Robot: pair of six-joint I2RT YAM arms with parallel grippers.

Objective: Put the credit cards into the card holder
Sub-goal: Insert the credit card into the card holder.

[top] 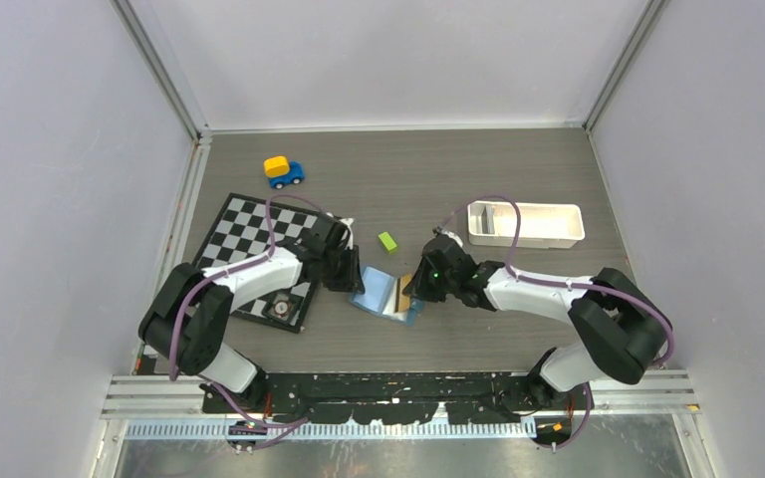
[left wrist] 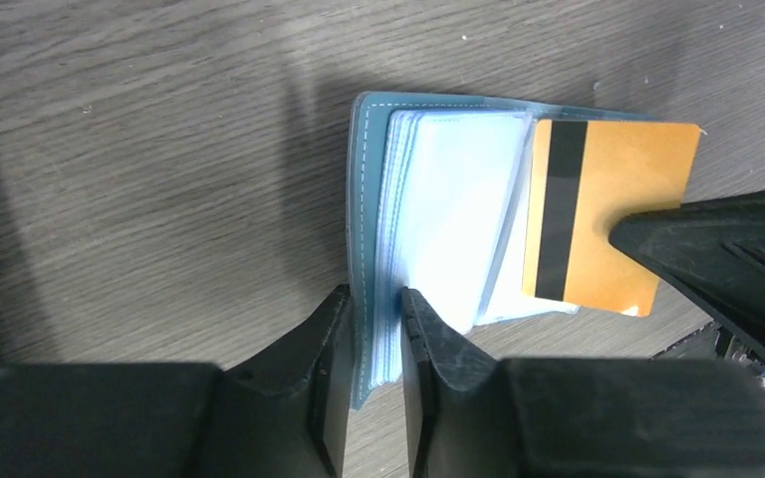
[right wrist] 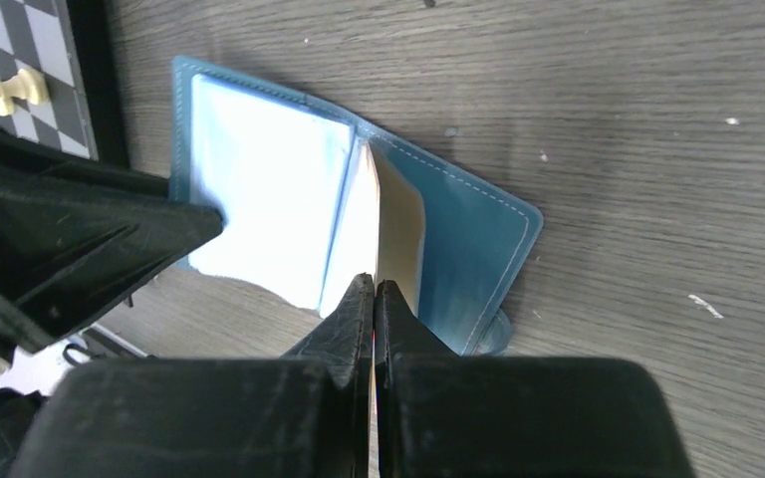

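Gold card (left wrist: 618, 199) is thin, stiff and probably slick, so the right gripper (right wrist: 376, 289) pinching its end over the open wallet (left wrist: 448, 219) on the table (top: 458, 179) looks smart, with the left gripper (left wrist: 374, 304) clamped on the wallet's floppy cover edge.

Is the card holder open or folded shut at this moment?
Open: the card holder lies spread, inner sleeves showing. The left gripper pinches one cover's edge; the right gripper holds a gold card over it.
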